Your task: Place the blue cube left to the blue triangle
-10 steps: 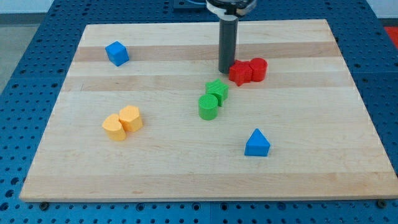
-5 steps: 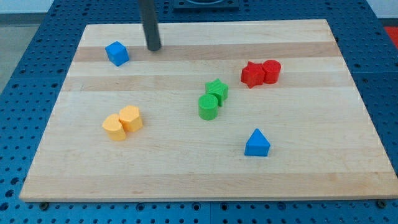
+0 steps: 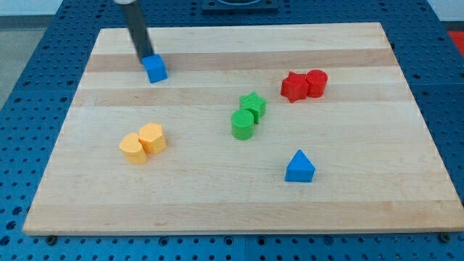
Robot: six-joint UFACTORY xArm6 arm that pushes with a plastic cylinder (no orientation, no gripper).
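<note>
In the upper left of the frame, only the rod [image 3: 137,32] shows: a straight, smooth, dark grey cylinder, plain and unmarked, with a faint lighter sheen along one side. My tip [image 3: 143,61] ends blunt and flat.

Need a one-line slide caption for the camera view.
Rod tip touching the blue cube from its upper left on the wooden board, with the blue triangle far toward the lower right.

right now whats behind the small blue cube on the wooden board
My tip, the dark rod's lower end, stands right behind the blue cube, at its upper left. The cube hides whether they touch.
</note>
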